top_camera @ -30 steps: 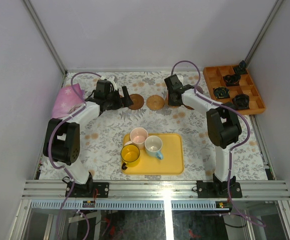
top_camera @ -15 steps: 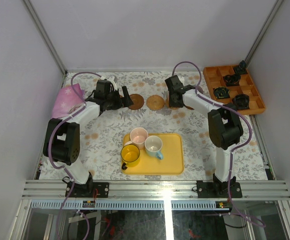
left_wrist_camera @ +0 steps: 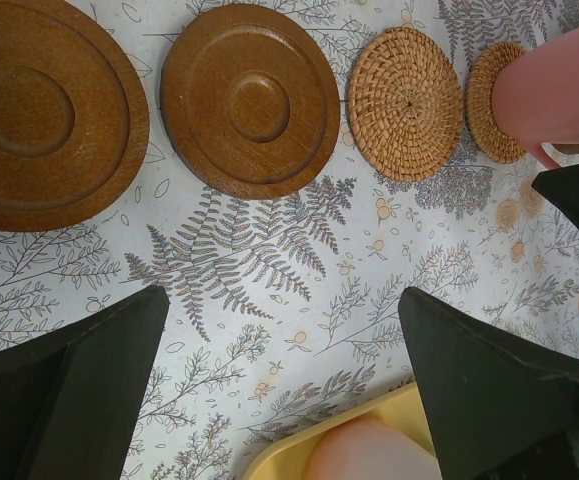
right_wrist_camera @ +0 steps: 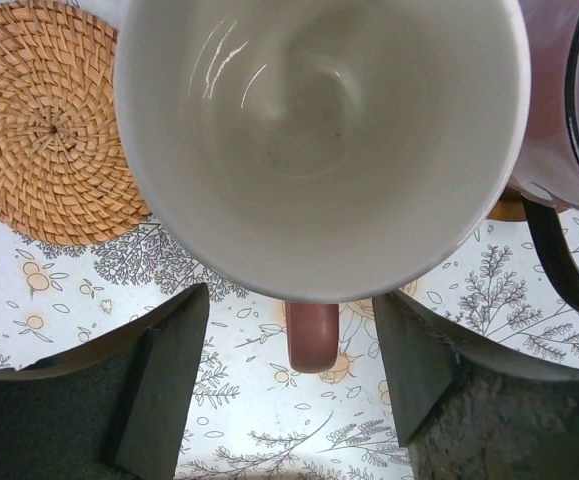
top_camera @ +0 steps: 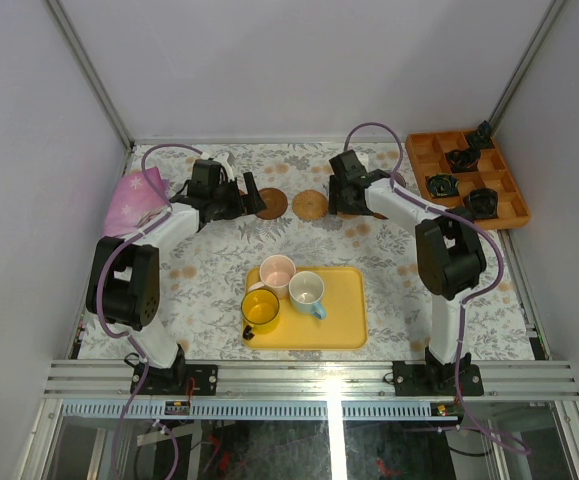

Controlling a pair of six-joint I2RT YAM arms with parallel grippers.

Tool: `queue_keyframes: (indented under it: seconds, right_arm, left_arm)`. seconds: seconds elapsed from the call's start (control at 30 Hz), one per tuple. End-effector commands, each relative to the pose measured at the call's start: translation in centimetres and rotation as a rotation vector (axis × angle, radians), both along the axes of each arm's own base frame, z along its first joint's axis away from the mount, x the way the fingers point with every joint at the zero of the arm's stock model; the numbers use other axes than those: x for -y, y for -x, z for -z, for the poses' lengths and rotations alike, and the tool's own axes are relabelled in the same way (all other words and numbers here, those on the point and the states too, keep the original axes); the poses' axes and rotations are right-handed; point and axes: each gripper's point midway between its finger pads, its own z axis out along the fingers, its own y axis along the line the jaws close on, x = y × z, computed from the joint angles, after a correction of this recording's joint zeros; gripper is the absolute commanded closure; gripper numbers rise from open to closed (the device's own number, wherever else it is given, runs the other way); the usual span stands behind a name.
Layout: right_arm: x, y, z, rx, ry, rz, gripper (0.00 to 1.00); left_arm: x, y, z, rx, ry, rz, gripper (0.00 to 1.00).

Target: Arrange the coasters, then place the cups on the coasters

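Right gripper (right_wrist_camera: 289, 305) has just parted, jaws clear either side of the handle of the salmon cup (right_wrist_camera: 319, 130) — judged released on its woven coaster (left_wrist_camera: 487, 110). Left gripper (left_wrist_camera: 284, 345) wide apart, empty.

The flower-patterned bench (top_camera: 209, 270) carries a yellow tray (top_camera: 354, 310) near its front middle. Wooden coasters (left_wrist_camera: 249, 100) and woven coasters (left_wrist_camera: 405, 103) lie in a row farther back. An orange compartment tray (top_camera: 517, 195) sits far right, a pink bundle (top_camera: 134, 198) far left.
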Motion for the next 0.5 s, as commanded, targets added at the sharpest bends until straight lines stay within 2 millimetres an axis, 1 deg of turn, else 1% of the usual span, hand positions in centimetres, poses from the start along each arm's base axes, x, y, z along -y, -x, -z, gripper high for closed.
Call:
queue_keyframes:
  seconds: [0.0, 0.03, 0.1, 0.13, 0.3, 0.43, 0.47]
  right_arm:
    - [-0.4, -0.3, -4.2, 0.079, -0.054, 0.005, 0.22]
    - [-0.3, -0.2, -4.5, 0.082, -0.057, 0.004, 0.18]
    - [-0.4, 0.1, -5.1, 0.090, -0.068, 0.001, 0.03]
    - [-0.5, 0.2, -5.6, 0.096, -0.076, -0.002, 0.00]
    - [-1.4, 1.7, -8.6, 0.147, -0.106, -0.049, 0.01]
    - [-2.3, 3.6, -10.8, 0.181, -0.105, -0.121, 0.01]
    - [-2.5, 4.3, -11.0, 0.182, -0.101, -0.140, 0.00]
  left_arm:
    - [0.2, -0.7, -0.8, 0.030, 0.010, 0.009, 0.00]
    - [0.2, -0.7, -0.8, 0.029, 0.010, 0.010, 0.00]
    - [0.2, -0.7, -0.7, 0.030, 0.008, 0.010, 0.00]
    - [0.2, -0.7, -0.8, 0.031, 0.009, 0.009, 0.00]
    - [0.1, -0.6, -1.3, 0.046, 0.003, 0.011, 0.00]
    - [0.0, -0.6, -1.7, 0.062, -0.001, 0.013, 0.00]
    - [0.0, -0.6, -2.0, 0.069, -0.002, 0.014, 0.00]
